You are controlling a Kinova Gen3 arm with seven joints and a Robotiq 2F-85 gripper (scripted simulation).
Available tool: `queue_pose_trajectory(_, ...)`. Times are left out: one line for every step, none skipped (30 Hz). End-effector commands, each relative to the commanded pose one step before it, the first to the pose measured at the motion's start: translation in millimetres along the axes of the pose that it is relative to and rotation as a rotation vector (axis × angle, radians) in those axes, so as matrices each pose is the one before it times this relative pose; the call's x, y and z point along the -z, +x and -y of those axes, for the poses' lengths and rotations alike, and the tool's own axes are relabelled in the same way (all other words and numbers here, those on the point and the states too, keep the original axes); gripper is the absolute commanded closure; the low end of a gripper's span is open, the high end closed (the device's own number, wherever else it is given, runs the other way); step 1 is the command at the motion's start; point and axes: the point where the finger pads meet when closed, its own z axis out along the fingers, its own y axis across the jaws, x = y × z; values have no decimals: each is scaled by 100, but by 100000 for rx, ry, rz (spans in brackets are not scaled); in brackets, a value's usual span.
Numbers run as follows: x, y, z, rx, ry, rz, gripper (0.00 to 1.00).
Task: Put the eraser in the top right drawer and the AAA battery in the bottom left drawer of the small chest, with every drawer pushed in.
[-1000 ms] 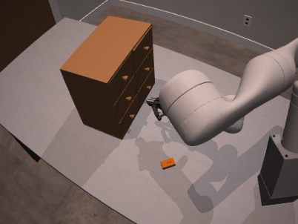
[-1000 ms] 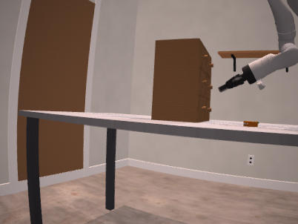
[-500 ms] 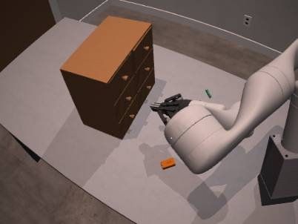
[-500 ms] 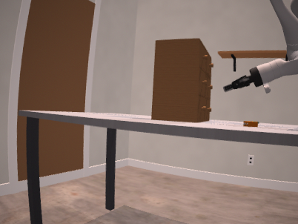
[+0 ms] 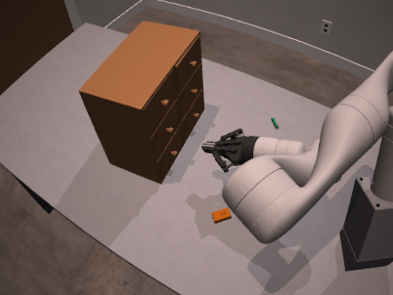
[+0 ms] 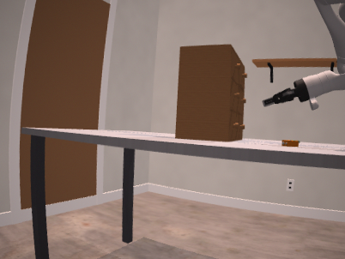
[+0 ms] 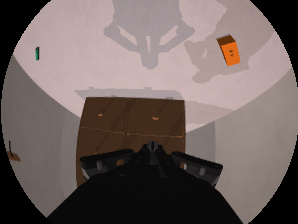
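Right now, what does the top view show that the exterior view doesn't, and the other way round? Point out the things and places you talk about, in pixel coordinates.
Only the top view shows the small green cylinder [image 5: 275, 122] lying on the table and the dark pedestal [image 5: 349, 244] under the arm.

Only the exterior view shows the wall shelf [image 6: 296, 63].

Both show the chest [image 5: 134, 63] [image 6: 206, 92] with its drawers pushed in, the orange block [image 5: 222, 215] [image 6: 290, 143] on the table, and the shut gripper [image 5: 204, 146] [image 6: 264, 103], apart from the chest.
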Motion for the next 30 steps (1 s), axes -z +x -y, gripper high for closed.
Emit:
queue_pose_trajectory(392, 14, -229, 328, -1164, 494, 100)
queue_pose_trajectory(33, 4, -34, -48, -145, 92, 100)
queue_pose_trajectory(28, 4, -28, -39, -121, 75, 100)
queue_pose_trajectory(22, 3, -23, -32, -99, 61, 100)
queue_pose_trajectory(18, 2, -18, -26, -78, 49, 100)
queue_pose_trajectory(13, 2, -14, -21, -60, 39, 100)
queue_pose_trajectory(9, 1, -11, -17, -44, 29, 100)
queue_pose_trajectory(6, 1, -8, -12, -30, 21, 100)
queue_pose_trajectory(3, 1, -5, -9, -19, 14, 100)
queue_pose_trajectory(2, 0, -3, -6, -10, 8, 100)
queue_pose_trajectory(0, 0, 0, 0, 0, 0, 100)
queue_pose_trajectory(0, 0, 0, 0, 0, 0, 100)
queue_pose_trajectory(0, 0, -2, -6, -5, 6, 100)
queue_pose_trajectory(0, 0, 0, 0, -1, 0, 100)
queue_pose_trajectory(0, 0, 0, 0, 0, 0, 67)
queue_pose_trajectory(0, 0, 0, 0, 0, 0, 67)
queue_pose_trajectory(0, 0, 0, 0, 0, 0, 67)
queue_pose_trajectory(0, 0, 0, 0, 0, 0, 67)
queue_pose_trajectory(0, 0, 0, 0, 0, 0, 67)
queue_pose_trajectory(0, 0, 0, 0, 0, 0, 67)
queue_pose_trajectory(0, 0, 0, 0, 0, 0, 67)
queue_pose_trajectory(0, 0, 0, 0, 0, 0, 67)
queue_pose_trajectory(0, 0, 0, 0, 0, 0, 67)
queue_pose_trajectory(0, 0, 0, 0, 0, 0, 67)
queue_pose_trajectory(0, 0, 0, 0, 0, 0, 67)
queue_pose_trajectory(0, 0, 0, 0, 0, 0, 67)
queue_pose_trajectory(0, 0, 0, 0, 0, 0, 67)
queue_pose_trajectory(0, 0, 0, 0, 0, 0, 67)
queue_pose_trajectory(0, 0, 0, 0, 0, 0, 67)
queue_pose_trajectory(0, 0, 0, 0, 0, 0, 67)
